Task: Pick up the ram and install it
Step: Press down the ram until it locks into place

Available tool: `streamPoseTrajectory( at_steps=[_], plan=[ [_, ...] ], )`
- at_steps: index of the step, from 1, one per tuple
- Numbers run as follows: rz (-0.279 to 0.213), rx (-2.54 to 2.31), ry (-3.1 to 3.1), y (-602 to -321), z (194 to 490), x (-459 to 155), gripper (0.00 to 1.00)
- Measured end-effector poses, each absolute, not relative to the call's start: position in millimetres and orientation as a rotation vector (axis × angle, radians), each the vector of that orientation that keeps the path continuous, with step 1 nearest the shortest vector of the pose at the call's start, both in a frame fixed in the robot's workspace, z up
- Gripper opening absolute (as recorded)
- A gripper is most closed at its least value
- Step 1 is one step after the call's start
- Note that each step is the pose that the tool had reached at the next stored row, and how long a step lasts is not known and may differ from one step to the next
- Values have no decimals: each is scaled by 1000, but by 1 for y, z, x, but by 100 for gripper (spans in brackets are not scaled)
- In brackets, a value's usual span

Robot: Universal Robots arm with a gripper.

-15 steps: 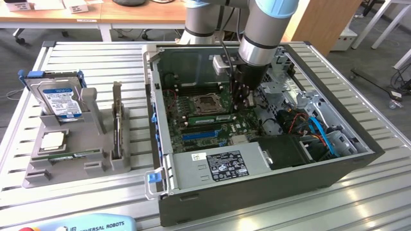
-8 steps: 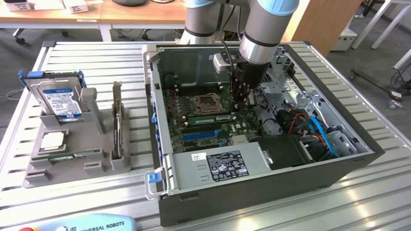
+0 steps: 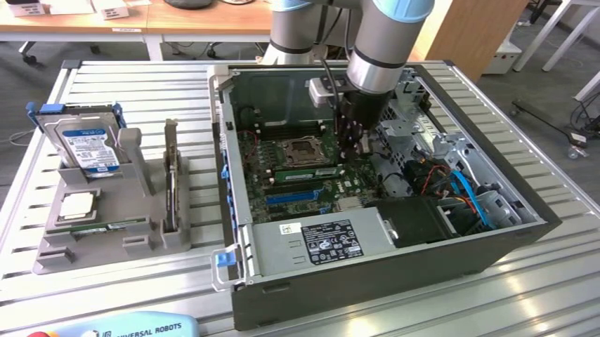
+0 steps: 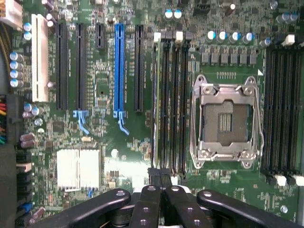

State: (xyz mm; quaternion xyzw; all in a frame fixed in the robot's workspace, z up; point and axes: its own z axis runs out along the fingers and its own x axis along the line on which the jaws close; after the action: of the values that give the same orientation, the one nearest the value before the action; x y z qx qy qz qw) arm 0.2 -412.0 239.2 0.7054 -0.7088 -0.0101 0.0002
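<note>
At the near edge of the exterior view lies a light-blue pendant (image 3: 122, 328) printed "UNIVERSAL ROBOTS". Behind it, on the slatted metal table (image 3: 525, 295), stands an open computer case (image 3: 375, 281). Its near end holds a grey power supply (image 3: 324, 242) with a white and black label whose text is too small to read.

At the exterior view's left, a grey holder (image 3: 98, 217) carries a silver square processor chip (image 3: 77, 205), an upright card (image 3: 171, 182) and a hard drive (image 3: 86, 144) with a blue and white label. The label text cannot be read.

Inside the case, the green motherboard (image 3: 281, 179) shows the empty processor socket (image 3: 305, 149). The ram (image 3: 305, 172) sits in a slot just beside the socket, on its near side. In the wrist view the ram (image 4: 156, 104) appears edge-on in the slot farthest from the socket (image 4: 224, 121), next to three empty black slots.

The gripper (image 3: 355, 151) hangs over the motherboard near the socket. In the wrist view the gripper (image 4: 161, 176) has its jaws closed together, holding nothing, with the fingertips just above one end of the memory slots.

Farther back stand wooden desks (image 3: 168, 17).
</note>
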Motion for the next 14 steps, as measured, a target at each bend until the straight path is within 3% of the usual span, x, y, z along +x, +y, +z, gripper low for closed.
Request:
streamPoseTrajectory(
  at_steps=[14],
  plan=[
    [-32, 2216, -2227, -410, 238, -37, 10]
  ],
)
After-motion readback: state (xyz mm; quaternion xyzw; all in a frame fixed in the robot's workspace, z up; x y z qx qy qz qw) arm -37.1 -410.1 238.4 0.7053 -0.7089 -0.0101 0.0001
